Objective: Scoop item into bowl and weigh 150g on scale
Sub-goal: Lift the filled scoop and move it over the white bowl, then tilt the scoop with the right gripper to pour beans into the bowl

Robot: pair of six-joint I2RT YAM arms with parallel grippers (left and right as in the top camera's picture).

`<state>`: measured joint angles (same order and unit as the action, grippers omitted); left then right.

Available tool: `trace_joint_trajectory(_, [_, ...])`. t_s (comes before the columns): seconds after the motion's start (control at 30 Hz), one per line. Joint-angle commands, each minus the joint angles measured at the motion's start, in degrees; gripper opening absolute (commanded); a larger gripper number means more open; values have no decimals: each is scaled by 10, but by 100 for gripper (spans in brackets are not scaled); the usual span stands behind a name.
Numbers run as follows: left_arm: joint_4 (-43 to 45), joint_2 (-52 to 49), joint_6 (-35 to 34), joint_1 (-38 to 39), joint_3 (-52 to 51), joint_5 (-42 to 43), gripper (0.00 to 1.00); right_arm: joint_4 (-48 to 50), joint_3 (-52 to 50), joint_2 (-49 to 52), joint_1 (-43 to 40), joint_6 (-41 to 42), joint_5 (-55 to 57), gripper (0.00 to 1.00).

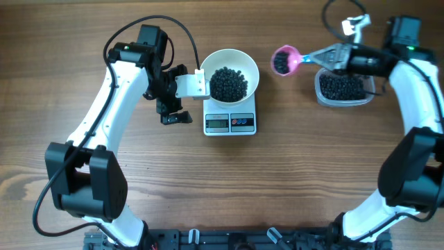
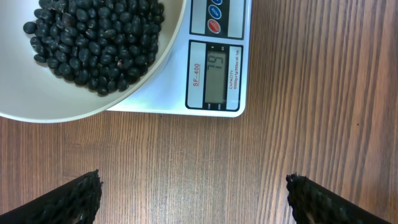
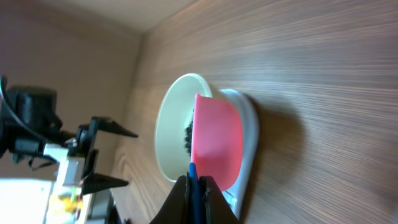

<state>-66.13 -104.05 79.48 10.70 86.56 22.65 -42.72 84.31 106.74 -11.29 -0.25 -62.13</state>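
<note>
Right end effector (image 1: 331, 55) clamped on loaded pink scoop (image 1: 296, 58), which I hold between tub (image 1: 341, 89) and bowl (image 1: 239, 55); left end effector (image 2: 196, 194) spread wide beside scale (image 1: 230, 123). Item (image 1: 228, 83) heaped in bowl on scale; I judge topping-up left.

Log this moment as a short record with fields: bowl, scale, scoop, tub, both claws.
bowl: white, on the scale, partly filled with black beans
scale: on the wooden table, display shows digits, too unclear to read
scoop: pink, loaded with beans, in the air between bowl and tub
tub: clear, holds more beans, right of the scale
left claw: open, empty, over the table beside the scale
right claw: shut on the scoop's handle
</note>
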Motion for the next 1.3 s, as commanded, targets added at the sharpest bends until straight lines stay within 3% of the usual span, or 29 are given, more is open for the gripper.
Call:
trace_joint_trajectory(0.0, [0,-1,11,-3,-5,15,100,22,0,7,49,2,-21,4])
trace_joint_trajectory(0.27, [0,-1,11,-3,-5,15,100,63,3,-6,98,2,6,4])
trace_joint_trajectory(0.43, [0,-1,11,-3,-5,15,100,62,3,-48,133,0,133,4])
trace_joint_trajectory(0.73, [0,-1,11,-3,-5,15,100,80,5,-91,237,-148,332,4])
trace_joint_trajectory(0.87, [0,-1,11,-3,-5,15,100,82,5,-108,281,-242,430,4])
trace_joint_trajectory(0.9, [0,-1,11,-3,-5,15,100,85,5,-112,311,-304,482,4])
trace_joint_trajectory(1.27, [0,-1,11,-3,-5,15,100,118,5,-112,368,-358,553,4])
